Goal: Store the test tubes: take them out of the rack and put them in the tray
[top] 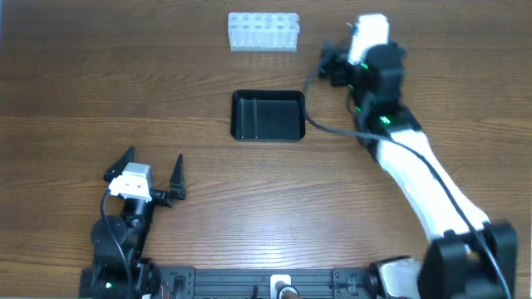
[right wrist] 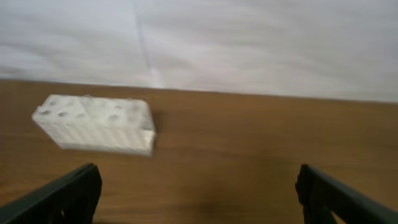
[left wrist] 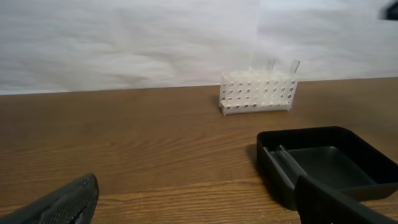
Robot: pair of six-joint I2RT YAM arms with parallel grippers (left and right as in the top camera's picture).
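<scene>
**A:** Which hand takes the next tube, and what's it doing?

**B:** I'd say the right gripper [right wrist: 198, 183]. Its fingers are spread wide with nothing between them. The rack [right wrist: 93, 124] stands on the table [top: 83, 83] ahead of it and off to its left, not yet between the fingers.

**A:** So how should it go in?

**B:** Swing left until one tube top sits squarely between the fingers. Then come down from above, pinch the glass near its upper end and pull straight up. The rack looks light, so a slanted pull could drag or tip it.

**A:** And the drop?

**B:** The tray [left wrist: 273, 165] is behind that gripper and to its left, nearer the arm bases. Lay the tube in low and flat.

**A:** Counts?

**B:** One rack and one tray. Two test tubes [left wrist: 272, 65] poke above the rack's far end. A thin clear strip [left wrist: 287, 160] lies along one tray wall, probably a third tube, though I can't be sure.

**A:** And the other hand?

**B:** The left gripper [left wrist: 196, 193] is also wide open and empty. The tray is ahead to its right, with the rack beyond.
</scene>
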